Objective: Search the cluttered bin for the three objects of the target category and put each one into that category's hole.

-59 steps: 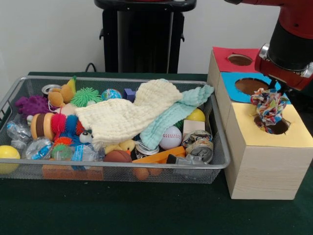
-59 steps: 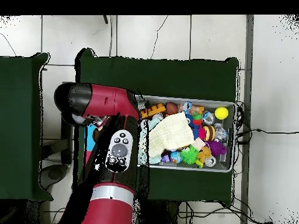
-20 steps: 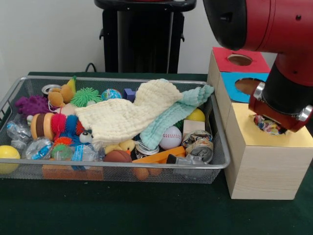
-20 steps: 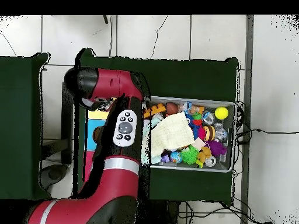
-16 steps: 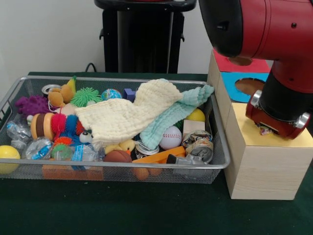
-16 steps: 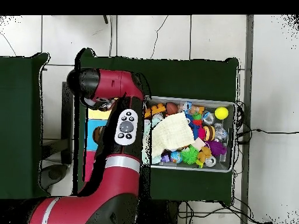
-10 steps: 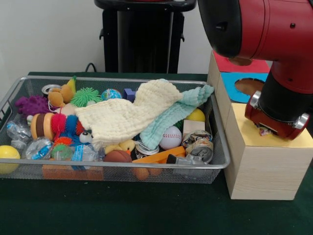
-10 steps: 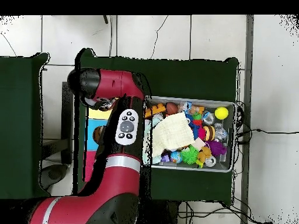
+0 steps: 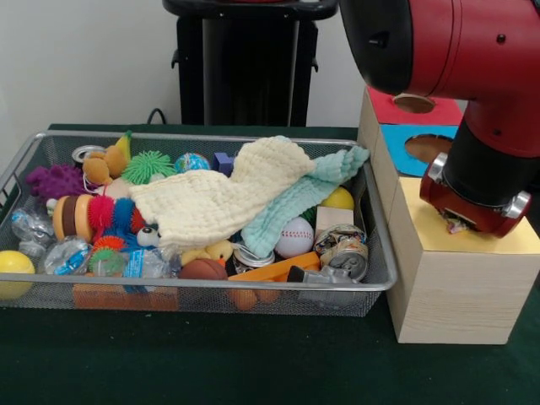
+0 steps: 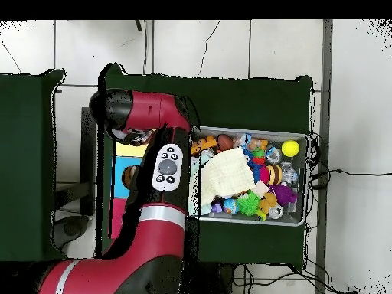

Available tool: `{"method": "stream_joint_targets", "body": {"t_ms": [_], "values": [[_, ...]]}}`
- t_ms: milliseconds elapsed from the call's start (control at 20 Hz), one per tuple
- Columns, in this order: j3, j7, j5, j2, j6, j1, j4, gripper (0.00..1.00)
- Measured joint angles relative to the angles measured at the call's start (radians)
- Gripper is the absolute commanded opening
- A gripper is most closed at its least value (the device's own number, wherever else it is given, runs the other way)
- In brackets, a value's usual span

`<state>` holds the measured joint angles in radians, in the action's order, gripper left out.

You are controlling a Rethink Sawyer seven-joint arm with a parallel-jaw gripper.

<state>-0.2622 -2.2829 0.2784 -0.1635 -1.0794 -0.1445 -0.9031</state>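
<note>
The red arm's wrist stands low over the yellow top (image 9: 506, 240) of the wooden sorting box, covering its hole. The gripper (image 9: 461, 221) is tucked under the wrist, down at the hole. Only a small multicoloured scrap of the rope toy (image 9: 454, 224) peeks out at the wrist's lower edge. In the overhead view the arm (image 10: 161, 176) hides the gripper and most of the box. The wire bin (image 9: 211, 285) holds a cream cloth (image 9: 219, 198) and a mint cloth (image 9: 295, 198) lying over mixed toys.
The box also has a blue section with a hole (image 9: 426, 148) and a red one with a hole (image 9: 415, 103). The bin holds a baseball (image 9: 294, 237), crushed cans (image 9: 344, 251), a yellow ball (image 9: 14, 266), a green spiky ball (image 9: 148, 165) and a purple toy (image 9: 55, 180).
Three seconds ago the rope toy hung from the gripper above the yellow hole. The arm has since come down onto the hole, and the toy has almost vanished. The bin is unchanged.
</note>
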Motion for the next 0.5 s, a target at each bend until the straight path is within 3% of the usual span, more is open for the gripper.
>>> {"method": "stream_joint_targets", "body": {"t_ms": [500], "values": [[0.003,0.0,0.003,-0.101,0.002,0.0,-0.118,0.0]]}}
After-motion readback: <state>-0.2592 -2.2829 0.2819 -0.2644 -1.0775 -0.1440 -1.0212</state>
